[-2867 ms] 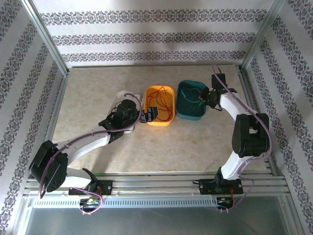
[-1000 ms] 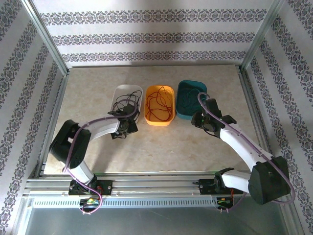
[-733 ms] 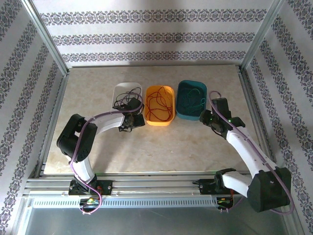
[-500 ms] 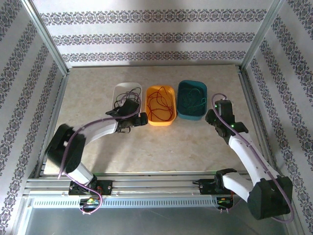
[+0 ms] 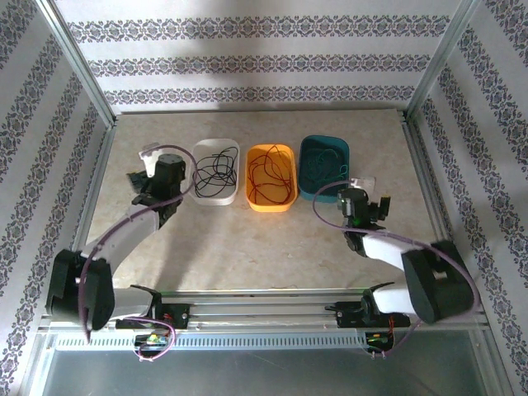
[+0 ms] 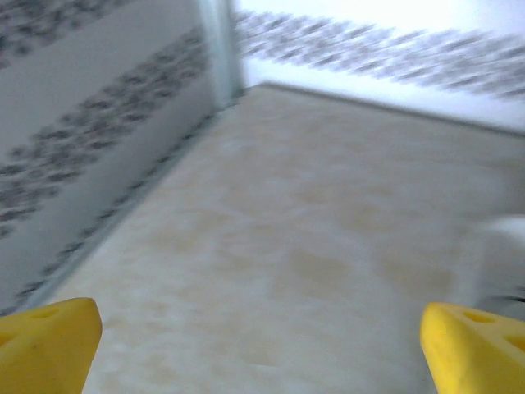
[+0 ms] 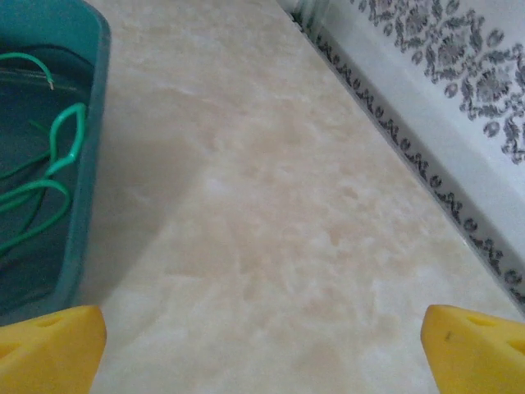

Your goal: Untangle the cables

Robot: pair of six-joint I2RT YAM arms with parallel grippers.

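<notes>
The cables lie apart in three tubs set in a row. A black cable (image 5: 216, 172) loops in the white tub (image 5: 200, 150), a red cable (image 5: 269, 176) in the orange tub (image 5: 285, 151), and a green cable (image 5: 327, 164) (image 7: 54, 156) in the teal tub (image 5: 307, 191) (image 7: 92, 123). My left gripper (image 5: 149, 158) (image 6: 262, 353) is left of the white tub, open over bare table. My right gripper (image 5: 368, 190) (image 7: 262, 353) is just right of the teal tub's near corner, open, with nothing between its yellow fingertips (image 7: 472, 349).
Metal frame posts and patterned walls (image 5: 264, 62) close in the table on three sides. In the left wrist view a blurred edge of the white tub (image 6: 500, 263) shows at the right. The wall base (image 7: 410, 156) runs close on the right gripper's right.
Both arms have pulled away from the tubs. The left swung to the white tub's left side, leaving the black cable inside. The right gripper opened and drew back beside the teal tub.
</notes>
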